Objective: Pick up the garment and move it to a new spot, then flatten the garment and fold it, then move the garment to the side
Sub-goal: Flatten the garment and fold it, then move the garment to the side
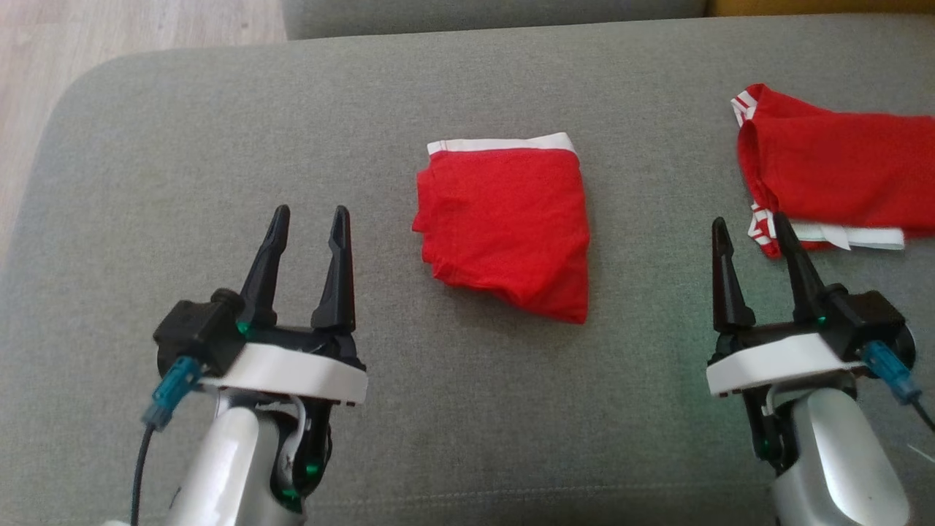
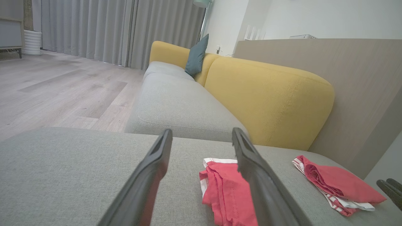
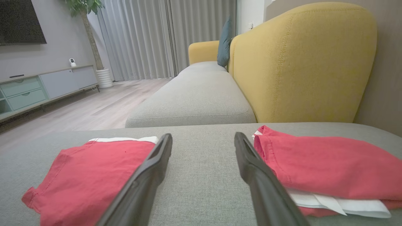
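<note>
Left pincer (image 1: pixel 310 217): fingers apart, empty, poised above the grey sofa seat (image 1: pixel 182 146), tips pointing away from the robot. Right pincer (image 1: pixel 750 223): likewise apart and empty, toward the right of the head view. Between the two, flat on the seat: the folded red garment (image 1: pixel 508 226), ahead and to the right of the left pincer, ahead and to the left of the right one, touching neither. Nearer the left pincer, by a modest margin. Long axis roughly parallel to the fingers, white waistband (image 1: pixel 500 145) at the far end. Just beyond the right pincer's tips: a second red garment (image 1: pixel 833 172), well apart from the first. Fold judged complete; remaining step probably the shift to the side, calling for an inward reach from either arm.
</note>
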`<state>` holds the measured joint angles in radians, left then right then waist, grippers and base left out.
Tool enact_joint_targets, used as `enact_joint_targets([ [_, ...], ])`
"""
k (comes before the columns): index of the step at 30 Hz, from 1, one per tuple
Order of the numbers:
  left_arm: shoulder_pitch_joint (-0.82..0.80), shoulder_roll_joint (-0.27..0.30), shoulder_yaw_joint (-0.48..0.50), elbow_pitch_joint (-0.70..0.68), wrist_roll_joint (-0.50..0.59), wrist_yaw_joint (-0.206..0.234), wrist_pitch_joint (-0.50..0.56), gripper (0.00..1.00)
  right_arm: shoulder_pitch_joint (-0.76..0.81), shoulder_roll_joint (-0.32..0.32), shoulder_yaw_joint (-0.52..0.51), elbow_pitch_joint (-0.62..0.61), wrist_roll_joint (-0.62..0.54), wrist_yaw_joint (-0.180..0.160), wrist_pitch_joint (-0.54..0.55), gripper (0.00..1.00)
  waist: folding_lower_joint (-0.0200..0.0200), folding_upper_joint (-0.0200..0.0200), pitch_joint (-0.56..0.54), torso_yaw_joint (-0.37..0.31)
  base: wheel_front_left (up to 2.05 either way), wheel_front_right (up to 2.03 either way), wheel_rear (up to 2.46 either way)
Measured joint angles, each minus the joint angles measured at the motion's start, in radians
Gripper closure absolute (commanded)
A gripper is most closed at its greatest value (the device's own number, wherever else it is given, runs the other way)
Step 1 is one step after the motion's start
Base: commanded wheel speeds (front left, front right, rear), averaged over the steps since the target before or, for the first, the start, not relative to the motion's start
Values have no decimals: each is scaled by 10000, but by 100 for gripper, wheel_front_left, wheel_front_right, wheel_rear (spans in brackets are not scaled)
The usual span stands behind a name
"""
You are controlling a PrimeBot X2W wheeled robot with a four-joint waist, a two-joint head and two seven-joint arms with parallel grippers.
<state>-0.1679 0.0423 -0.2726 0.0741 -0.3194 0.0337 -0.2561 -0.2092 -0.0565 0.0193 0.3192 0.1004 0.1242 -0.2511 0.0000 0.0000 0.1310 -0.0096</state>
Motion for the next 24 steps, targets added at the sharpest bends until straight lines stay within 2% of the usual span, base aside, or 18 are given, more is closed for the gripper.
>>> enact_joint_targets([
  [17,-1,0,-79,17,0,-86,0,0,-57,36,79,-130,339,0,109,0,0,0,251,219,0,0,0],
  [24,-93,2,-330,142,-13,-86,0,0,-741,38,798,784,1724,0,974,0,0,0,574,652,0,0,0],
])
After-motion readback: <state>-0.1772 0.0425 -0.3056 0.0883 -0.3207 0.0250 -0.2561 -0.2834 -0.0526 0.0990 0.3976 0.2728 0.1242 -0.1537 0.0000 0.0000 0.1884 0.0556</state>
